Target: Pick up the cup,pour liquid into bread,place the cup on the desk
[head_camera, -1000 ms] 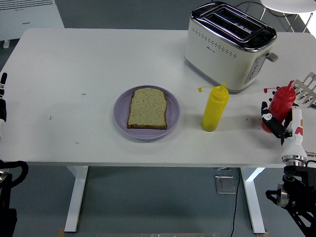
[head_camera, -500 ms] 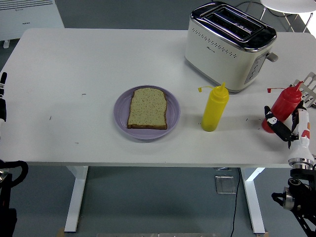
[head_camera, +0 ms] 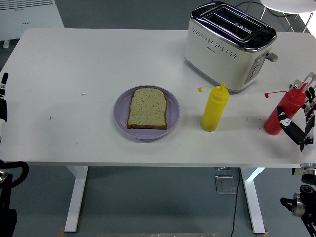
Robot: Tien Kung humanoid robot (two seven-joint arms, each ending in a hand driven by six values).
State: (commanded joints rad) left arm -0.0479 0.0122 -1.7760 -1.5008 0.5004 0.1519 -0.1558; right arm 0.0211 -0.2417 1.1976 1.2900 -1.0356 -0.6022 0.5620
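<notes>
A red squeeze bottle [head_camera: 282,113] stands on the white table [head_camera: 89,64] near its right edge, leaning right, its cap tip open to the left. My right hand [head_camera: 299,118] is just right of it with fingers spread. The thumb [head_camera: 292,130] lies at the bottle's lower right side and the other fingers [head_camera: 308,85] stick up behind its top. Nothing is gripped. A slice of bread [head_camera: 147,108] lies flat on a purple plate [head_camera: 119,114] at the table's middle. My left arm [head_camera: 2,101] rests at the left edge.
A yellow squeeze bottle [head_camera: 215,108] stands between the plate and the red bottle. A white and chrome toaster [head_camera: 228,47] sits at the back right. The table's near edge runs just below the plate and both bottles.
My right hand has slid right, off the red bottle. The thumb, which crossed its front, is now beside it, and the bottle leans further right.
</notes>
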